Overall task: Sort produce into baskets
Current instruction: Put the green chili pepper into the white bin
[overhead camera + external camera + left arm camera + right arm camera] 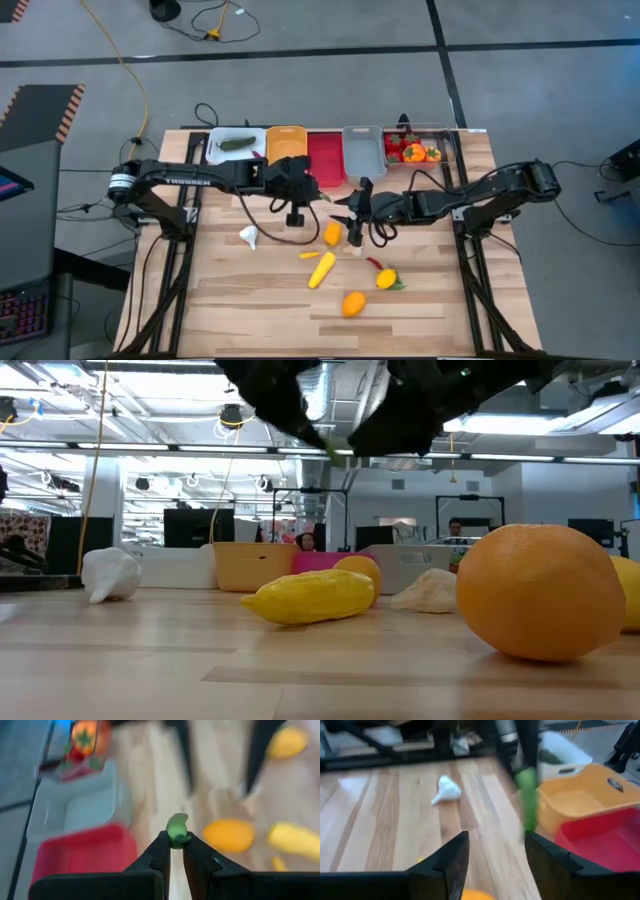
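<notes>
Pinching a small green toy vegetable (pixel 177 830) beside the glossy red plastic bin (pixel 325 160), our left gripper (pixel 175 844) hovers; our right gripper (pixel 495 851) gapes empty. Farther right, tomatoes and peppers (pixel 412 151) fill the clear bin (pixel 447 143).

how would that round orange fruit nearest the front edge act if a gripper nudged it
The orange fruit looks round and smooth, so it would probably roll. It sits on the bare wooden table with nothing close to stop it. Likely hollow plastic, so light.
</notes>
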Available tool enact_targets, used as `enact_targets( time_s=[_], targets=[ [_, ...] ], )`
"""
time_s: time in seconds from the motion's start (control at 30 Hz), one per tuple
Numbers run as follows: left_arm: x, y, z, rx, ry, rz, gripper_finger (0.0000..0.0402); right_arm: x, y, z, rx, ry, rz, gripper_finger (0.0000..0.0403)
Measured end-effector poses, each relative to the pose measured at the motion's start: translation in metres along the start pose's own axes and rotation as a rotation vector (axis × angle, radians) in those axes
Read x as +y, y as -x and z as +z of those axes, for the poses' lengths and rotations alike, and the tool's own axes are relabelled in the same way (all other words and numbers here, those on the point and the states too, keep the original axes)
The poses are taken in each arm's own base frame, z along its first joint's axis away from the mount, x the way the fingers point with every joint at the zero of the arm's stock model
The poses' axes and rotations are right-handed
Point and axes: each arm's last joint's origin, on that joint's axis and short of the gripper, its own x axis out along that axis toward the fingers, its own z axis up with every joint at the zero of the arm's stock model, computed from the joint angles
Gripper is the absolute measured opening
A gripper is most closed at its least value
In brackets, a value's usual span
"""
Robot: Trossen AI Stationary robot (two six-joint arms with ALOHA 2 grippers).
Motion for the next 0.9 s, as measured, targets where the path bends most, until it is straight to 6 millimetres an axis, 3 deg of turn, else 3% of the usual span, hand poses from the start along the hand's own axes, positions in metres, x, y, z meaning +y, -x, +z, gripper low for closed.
enact_targets(
  time_s=[0.23, 0.53, 0.9],
  targets=[
    [0.029, 0.002, -0.031, 0.213, 0.07, 0.025, 0.0027, -0.003, 0.002, -0.018, 0.175, -0.009, -0.027, 0.023],
    [0.086, 0.016, -0.078, 0.527, 0.154, 0.272, 0.0027, -0.005, 0.007, -0.036, 0.364, -0.173, -0.064, 0.023],
    [0.147, 0.042, -0.128, 0.65, 0.444, 0.464, 0.0027, 0.002, 0.009, -0.038, 0.419, -0.196, 0.05, 0.023]
  ],
)
